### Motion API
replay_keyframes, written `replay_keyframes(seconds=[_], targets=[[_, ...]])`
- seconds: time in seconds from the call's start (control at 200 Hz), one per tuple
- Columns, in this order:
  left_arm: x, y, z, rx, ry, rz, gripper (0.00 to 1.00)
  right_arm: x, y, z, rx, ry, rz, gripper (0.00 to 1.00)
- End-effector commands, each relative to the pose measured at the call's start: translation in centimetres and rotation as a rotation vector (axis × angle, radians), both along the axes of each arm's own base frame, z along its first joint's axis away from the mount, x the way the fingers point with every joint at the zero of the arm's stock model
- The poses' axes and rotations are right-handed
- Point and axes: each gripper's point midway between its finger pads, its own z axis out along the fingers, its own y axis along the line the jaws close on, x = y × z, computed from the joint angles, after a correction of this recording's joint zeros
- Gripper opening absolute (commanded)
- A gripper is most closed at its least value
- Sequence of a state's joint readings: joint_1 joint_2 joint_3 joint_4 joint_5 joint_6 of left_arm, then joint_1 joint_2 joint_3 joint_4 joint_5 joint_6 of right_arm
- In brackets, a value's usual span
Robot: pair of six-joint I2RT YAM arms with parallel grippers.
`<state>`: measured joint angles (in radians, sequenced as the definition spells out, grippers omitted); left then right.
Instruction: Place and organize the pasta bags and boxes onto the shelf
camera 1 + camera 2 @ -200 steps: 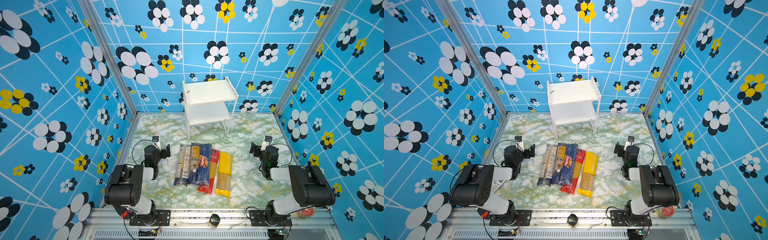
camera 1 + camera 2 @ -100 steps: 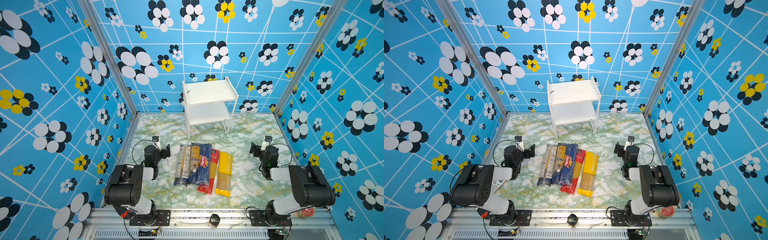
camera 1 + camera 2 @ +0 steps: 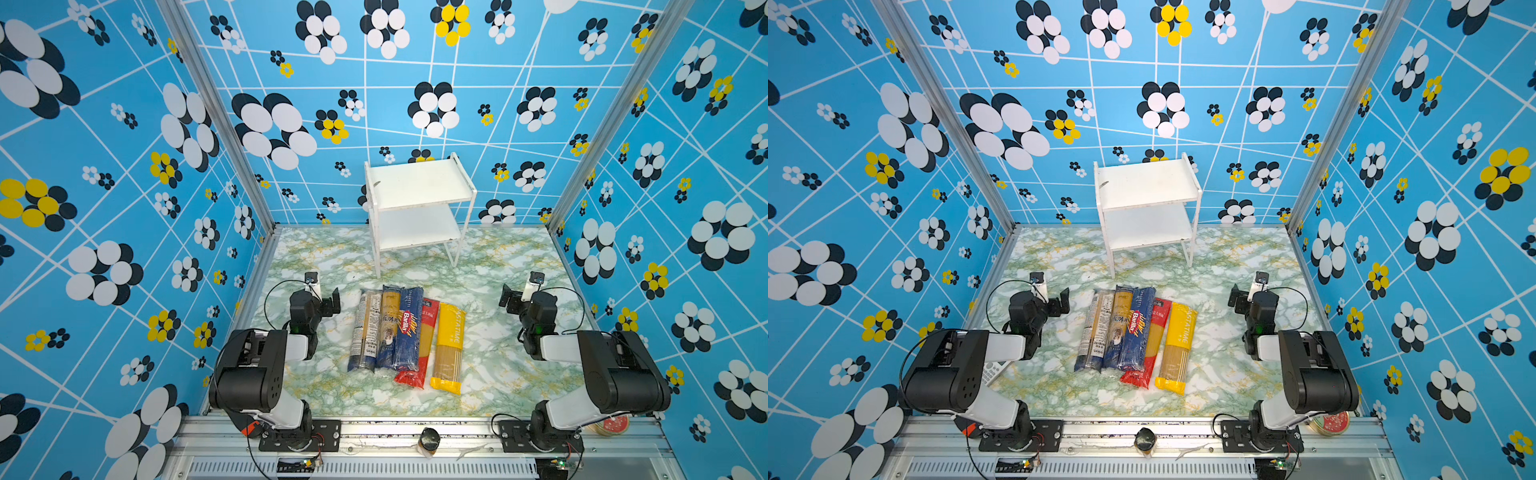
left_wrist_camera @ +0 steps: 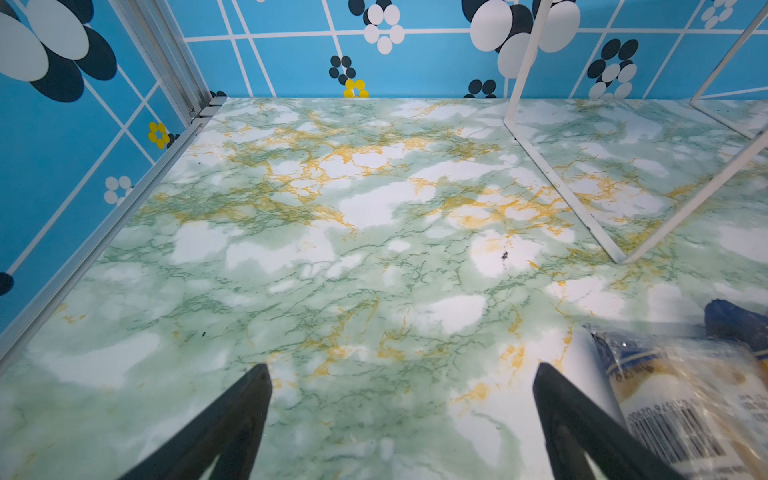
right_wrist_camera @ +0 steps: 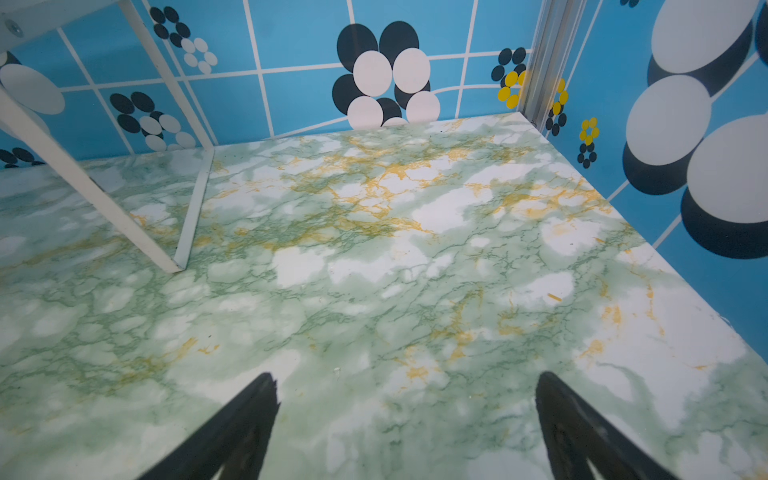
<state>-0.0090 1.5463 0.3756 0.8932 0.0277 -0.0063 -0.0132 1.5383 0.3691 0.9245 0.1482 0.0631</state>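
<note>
Several long pasta packs lie side by side mid-table in both top views: a clear dark-blue bag (image 3: 365, 328) (image 3: 1096, 332), a second one (image 3: 388, 328), a dark-blue Barilla pack (image 3: 409, 332) (image 3: 1137, 328), a red-ended bag (image 3: 424, 345) and a yellow-ended bag (image 3: 449, 345) (image 3: 1177, 345). The white two-tier shelf (image 3: 419, 187) (image 3: 1146, 183) stands behind them with both boards bare. My left gripper (image 3: 332, 297) (image 4: 401, 370) hangs open left of the packs; the clear bag's end (image 4: 685, 395) lies beside one finger. My right gripper (image 3: 509, 297) (image 5: 405, 378) is open over bare marble, right of the packs.
Blue flowered walls close three sides. A grey calculator (image 3: 994, 370) lies under the left arm. A red-lidded tin (image 3: 611, 426) sits on the front rail by the right base. Thin shelf legs (image 4: 557, 183) (image 5: 104, 195) stand ahead of each gripper.
</note>
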Motion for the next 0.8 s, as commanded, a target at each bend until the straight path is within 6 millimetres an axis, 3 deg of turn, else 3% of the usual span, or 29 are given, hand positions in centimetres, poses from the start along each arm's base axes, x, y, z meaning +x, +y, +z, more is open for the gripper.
replay_keyframes(seconds=[0.0,0.795], targets=[[0.45,-0.02,0.73,0.021,-0.024,0.014,0.99,0.13,0.21,-0.07,-0.005,0.0,-0.002,0.99],[0.36,0.4,0.81,0.039,-0.033,0.057,0.99,0.01,0.22,-0.03,-0.056,0.005,-0.04,0.98]])
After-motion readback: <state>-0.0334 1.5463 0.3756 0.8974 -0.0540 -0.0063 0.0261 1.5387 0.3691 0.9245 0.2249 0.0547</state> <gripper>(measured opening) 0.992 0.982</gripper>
